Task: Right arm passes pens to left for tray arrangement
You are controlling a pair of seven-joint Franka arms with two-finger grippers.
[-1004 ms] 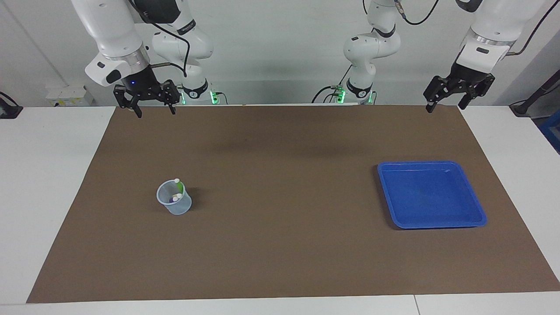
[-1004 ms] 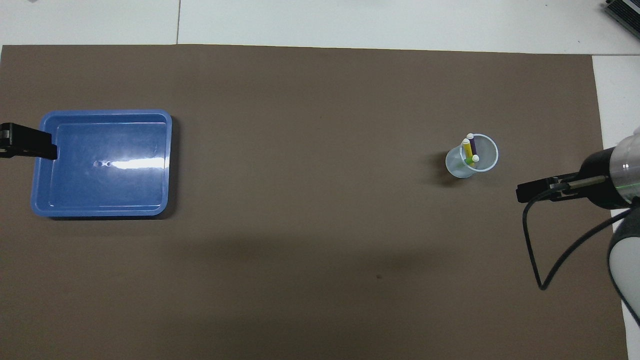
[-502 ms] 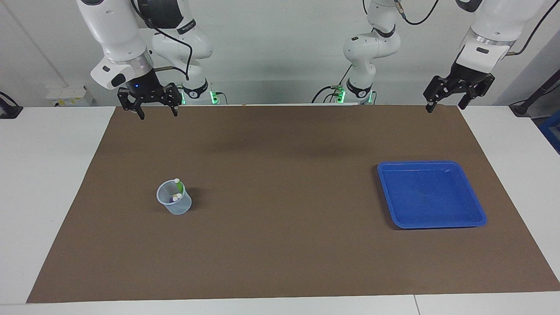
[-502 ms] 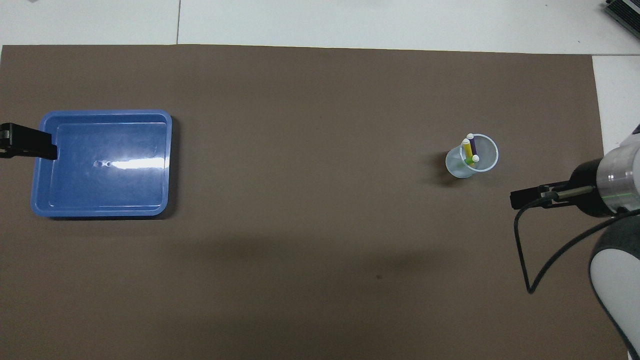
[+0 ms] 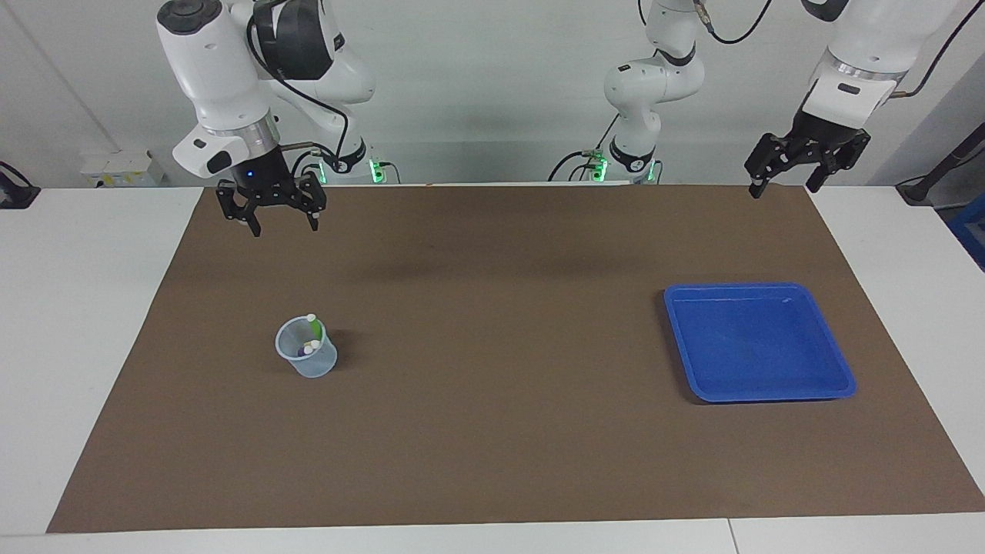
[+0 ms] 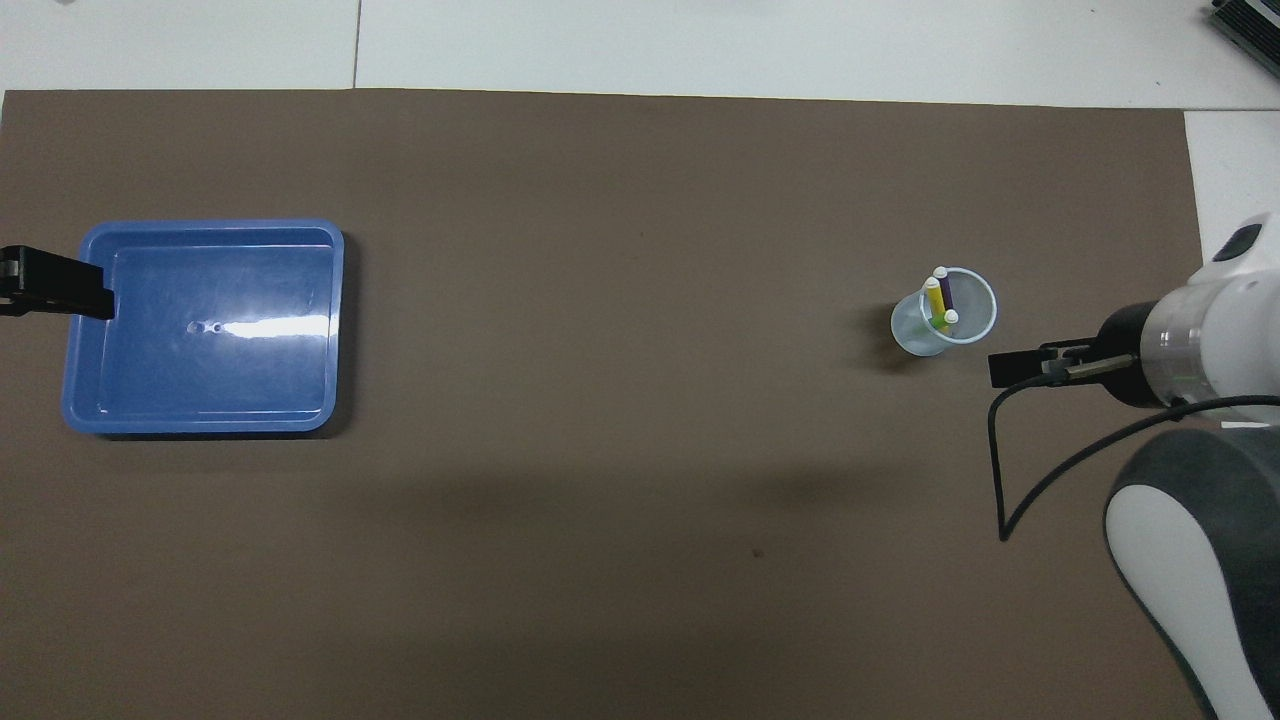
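Note:
Three pens [image 5: 311, 335] [image 6: 938, 299], one green, one yellow and one purple, stand upright with whitish ends up in a small translucent cup [image 5: 307, 358] [image 6: 925, 335] toward the right arm's end of the table. The blue tray [image 5: 758, 342] [image 6: 205, 370] lies empty toward the left arm's end. My right gripper [image 5: 285, 227] [image 6: 1010, 368] hangs open and empty above the mat, apart from the cup and on the side of it nearer the robots. My left gripper [image 5: 785, 188] [image 6: 60, 283] waits open and empty, high over the tray's side of the mat.
A brown mat [image 5: 492, 431] [image 6: 640, 500] covers most of the white table [image 5: 85, 308]. A black cable [image 6: 1010, 480] loops down from the right wrist. The mat between cup and tray is bare.
My right gripper has come lower and moved out over the mat toward the cup. The left arm, the cup with its pens and the tray have stayed put.

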